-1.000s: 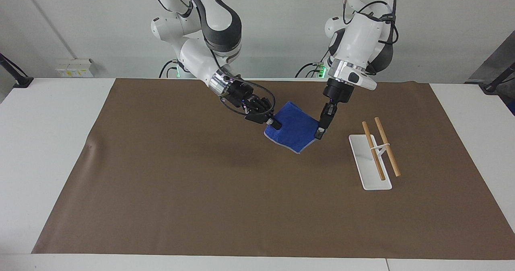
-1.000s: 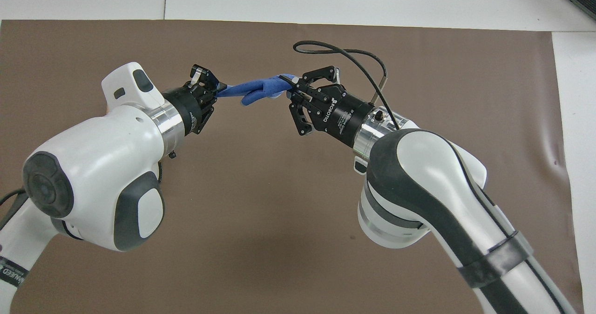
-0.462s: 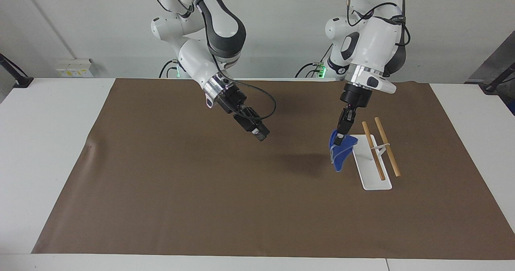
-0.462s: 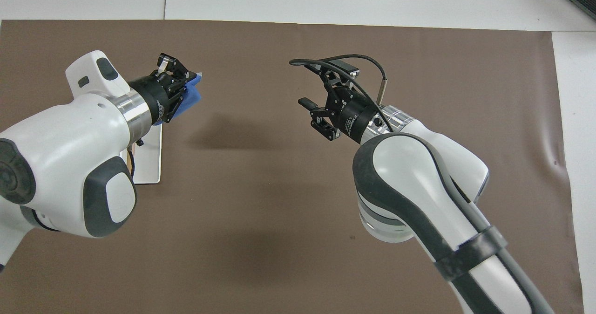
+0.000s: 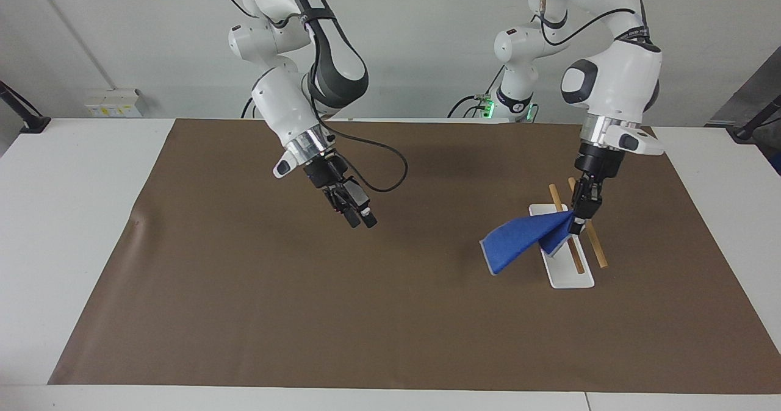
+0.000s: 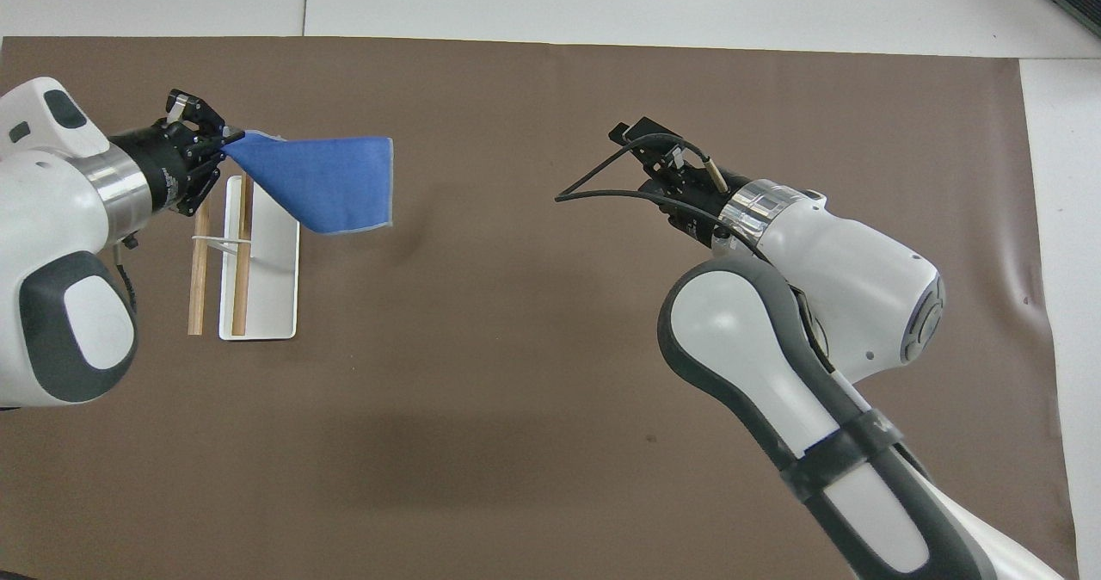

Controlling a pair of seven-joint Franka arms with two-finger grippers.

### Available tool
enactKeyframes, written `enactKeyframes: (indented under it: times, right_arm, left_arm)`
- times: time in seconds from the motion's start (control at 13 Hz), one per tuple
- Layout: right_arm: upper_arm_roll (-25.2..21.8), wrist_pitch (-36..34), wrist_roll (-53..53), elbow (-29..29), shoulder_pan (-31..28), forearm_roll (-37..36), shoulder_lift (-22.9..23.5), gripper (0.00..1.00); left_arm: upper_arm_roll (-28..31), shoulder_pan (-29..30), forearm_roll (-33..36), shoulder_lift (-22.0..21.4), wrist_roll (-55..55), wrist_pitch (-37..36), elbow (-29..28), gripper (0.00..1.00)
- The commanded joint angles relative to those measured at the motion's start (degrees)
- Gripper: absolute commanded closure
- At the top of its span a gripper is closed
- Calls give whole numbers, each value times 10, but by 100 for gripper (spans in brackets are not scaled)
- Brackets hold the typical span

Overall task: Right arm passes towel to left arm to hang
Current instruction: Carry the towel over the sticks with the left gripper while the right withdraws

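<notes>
The royal-blue towel [image 5: 521,241] [image 6: 322,180] is pinched by one corner in my left gripper [image 5: 578,223] [image 6: 225,138], which is shut on it. That gripper points down over the two wooden rods [image 5: 587,231] [image 6: 242,279] of a small rack on a white base [image 5: 564,274] [image 6: 268,305]. The cloth flares out from the grip over the base, toward the middle of the table. My right gripper [image 5: 360,218] [image 6: 643,138] hangs open and holds nothing, above the brown mat, well apart from the towel, toward the right arm's end.
A brown mat [image 5: 305,313] covers most of the white table [image 5: 67,216]. A black cable [image 5: 390,167] loops off the right wrist. The rack stands toward the left arm's end of the mat.
The right gripper let go of the towel, opened and drew back toward its own end. The left gripper carried the towel from the table's middle to over the rack, where the cloth has fanned out.
</notes>
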Motion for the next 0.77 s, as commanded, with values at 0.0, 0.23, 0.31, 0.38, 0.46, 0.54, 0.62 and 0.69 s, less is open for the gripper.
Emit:
enactKeyframes:
  times: [0.0,0.23,0.31,0.38,0.46,0.54,0.62,0.69]
  right_arm:
    - [3,-39,-25,-11,-34,-135,-4,0]
    - [3,-84,-25,-8,-70,-316,-4,0]
    - [3,-97,-25,-7,-78,-360,-4,0]
    - [3,-111,-25,-4,-87,-406,-4,0]
    - [3,-127,-26,0,-95,-447,-4,0]
    - [3,-148,-25,5,-104,-495,-5,0]
    - [3,-171,-24,13,-114,-536,-4,0]
    - [3,-201,-22,23,-124,-558,-5,0]
  left_arm:
    - [35,25,-4,-14,57,-65,-2,100]
    - [80,33,4,-18,156,-131,7,100]
    - [91,33,21,-16,169,-147,16,100]
    - [99,34,60,-15,170,-162,30,100]
    - [102,34,100,-14,170,-172,36,100]
    - [102,34,131,-14,170,-173,37,100]
    - [102,33,137,-14,170,-173,37,100]
    - [102,33,137,-14,169,-172,35,100]
